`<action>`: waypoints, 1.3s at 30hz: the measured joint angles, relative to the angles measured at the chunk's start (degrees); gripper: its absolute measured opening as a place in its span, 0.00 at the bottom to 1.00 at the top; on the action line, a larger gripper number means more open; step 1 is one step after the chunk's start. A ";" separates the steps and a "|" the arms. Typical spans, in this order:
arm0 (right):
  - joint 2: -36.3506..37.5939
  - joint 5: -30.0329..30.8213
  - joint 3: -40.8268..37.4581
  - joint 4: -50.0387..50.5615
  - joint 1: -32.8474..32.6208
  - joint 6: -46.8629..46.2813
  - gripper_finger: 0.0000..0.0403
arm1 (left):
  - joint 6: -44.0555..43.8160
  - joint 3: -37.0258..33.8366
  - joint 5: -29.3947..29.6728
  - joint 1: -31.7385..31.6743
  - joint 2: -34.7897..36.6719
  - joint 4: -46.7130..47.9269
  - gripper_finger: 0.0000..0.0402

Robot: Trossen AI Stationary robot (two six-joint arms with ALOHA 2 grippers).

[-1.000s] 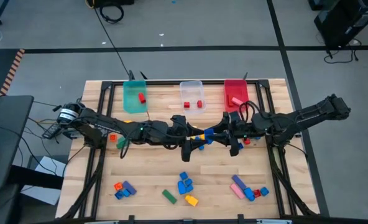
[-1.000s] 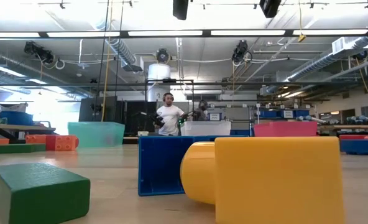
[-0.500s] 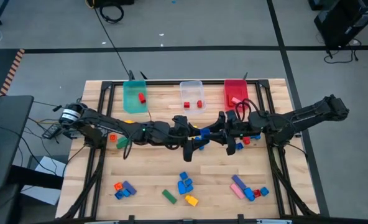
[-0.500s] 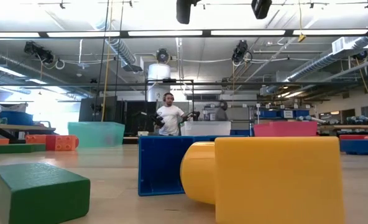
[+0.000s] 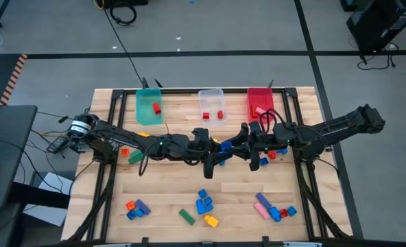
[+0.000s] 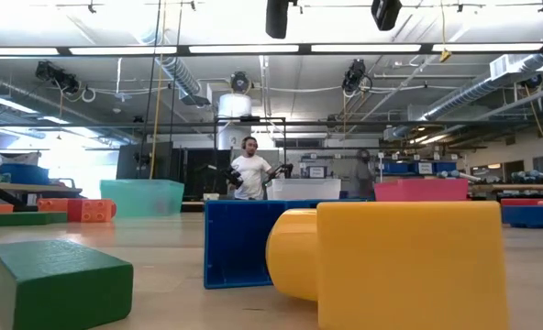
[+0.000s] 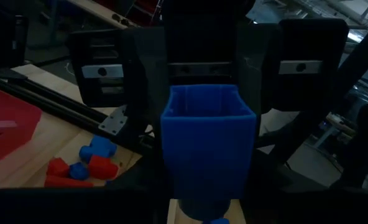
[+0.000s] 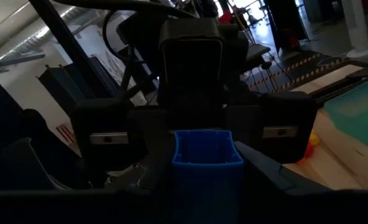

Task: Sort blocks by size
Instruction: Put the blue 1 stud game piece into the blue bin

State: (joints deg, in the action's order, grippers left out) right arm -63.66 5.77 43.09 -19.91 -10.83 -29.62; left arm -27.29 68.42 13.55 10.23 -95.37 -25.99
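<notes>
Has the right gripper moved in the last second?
No. In the high view the right gripper has not visibly moved, judged against the fixed red bin.

The wooden worktop (image 5: 169,199) carries three bins along its far edge: teal bin (image 5: 148,107), clear bin (image 5: 212,106), red bin (image 5: 259,103). Loose blocks (image 5: 204,204) lie scattered near its front edge.

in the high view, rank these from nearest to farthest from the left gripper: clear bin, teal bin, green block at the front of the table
From the left gripper, mid-table:
1. Clear bin, at the back centre, just behind the gripper.
2. Green block, at the front edge, slightly to the left.
3. Teal bin, at the back left.
The last two are fairly close in distance; the teal bin looks a little farther.
</notes>
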 joint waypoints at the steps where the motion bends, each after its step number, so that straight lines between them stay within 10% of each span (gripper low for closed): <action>1: 0.02 -0.05 0.00 0.04 0.00 0.00 0.39 | 0.04 0.00 -0.05 -0.05 0.00 -0.05 0.34; 12: 0.02 0.08 0.00 0.29 0.94 0.32 0.50 | 3.04 -0.02 0.76 -0.31 0.55 2.06 0.36; 21: 1.13 0.06 0.00 1.96 4.41 1.25 0.63 | -0.45 -0.04 2.15 -5.45 9.06 23.16 0.37; 32: 1.05 2.18 -0.02 8.47 5.03 -3.68 0.60 | -1.48 -0.20 6.29 -24.34 22.76 67.04 0.37; 39: 1.07 8.13 0.00 8.62 5.07 -3.85 0.56 | 3.53 -4.88 2.89 -41.34 22.36 74.44 0.37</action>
State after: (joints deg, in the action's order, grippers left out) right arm -62.59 13.90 43.09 -11.29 -5.76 -33.47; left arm -23.75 63.54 16.44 -31.11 -73.01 48.45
